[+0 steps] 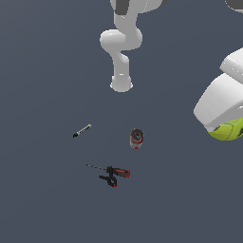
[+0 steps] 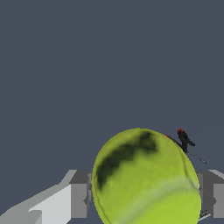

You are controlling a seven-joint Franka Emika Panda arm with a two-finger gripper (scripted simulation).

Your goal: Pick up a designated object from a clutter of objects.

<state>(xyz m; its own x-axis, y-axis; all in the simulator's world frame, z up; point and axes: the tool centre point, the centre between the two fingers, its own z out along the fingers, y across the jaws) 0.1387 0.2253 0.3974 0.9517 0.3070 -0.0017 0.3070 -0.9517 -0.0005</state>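
The designated object, a bright yellow-green ball (image 2: pixel 146 179), fills the space between my gripper's fingers (image 2: pixel 81 194) in the wrist view, and my gripper (image 2: pixel 146 197) is shut on it. In the exterior view only a sliver of the ball (image 1: pixel 228 130) shows under the white hand at that view's right edge, well off the floor. The rest of the clutter of objects lies on the dark floor: a red-banded can (image 1: pixel 136 138), a red-and-black screwdriver with a black clamp (image 1: pixel 113 174) and a thin dark marker (image 1: pixel 81 130).
The arm's white base column (image 1: pixel 121 57) stands at the back centre of the exterior view. The screwdriver and clamp (image 2: pixel 184 141) peek out past the ball in the wrist view.
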